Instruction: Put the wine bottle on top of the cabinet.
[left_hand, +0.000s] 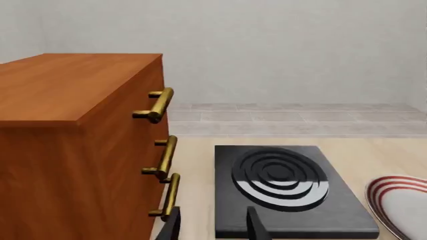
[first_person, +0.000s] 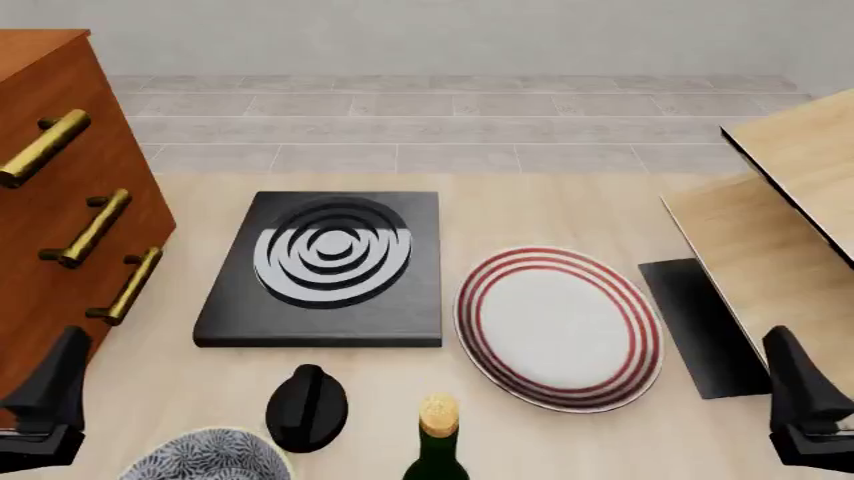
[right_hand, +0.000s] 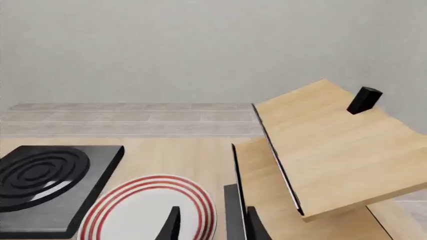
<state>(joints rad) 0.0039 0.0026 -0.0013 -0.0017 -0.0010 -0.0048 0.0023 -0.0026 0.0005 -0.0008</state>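
- Nearest the front edge, centre: wine bottle (first_person: 437, 448), only the cork top and dark green neck showing, standing upright on the table (first_person: 534, 210), nothing touching it.
- Just left of it: small black knob-shaped thing (first_person: 307, 407), and a patterned bowl (first_person: 207, 457) peeking in at the bottom edge.
- Bottom left corner: left gripper (first_person: 47, 405), fingers (left_hand: 253, 225) apart, holding nothing, low beside the cabinet front.
- Bottom right corner: right gripper (first_person: 805, 405), also spread and holding nothing, fingers (right_hand: 172, 223) over the plate edge and shelf base in its wrist view.
- Middle of the table: red-ringed white plate (first_person: 558, 325), just right of the black single-burner hob (first_person: 324, 268) with its concentric rings.
- Left side: reddish-brown cabinet (first_person: 60, 200), three brass bar handles (left_hand: 160, 157), flat top bare in the left wrist view.
- Right side: pale wood shelf unit (first_person: 781, 225) on a black base, with a small black block (right_hand: 364, 100) on its upper board.
- Far back: grey tiled floor (first_person: 454, 125) and plain wall.
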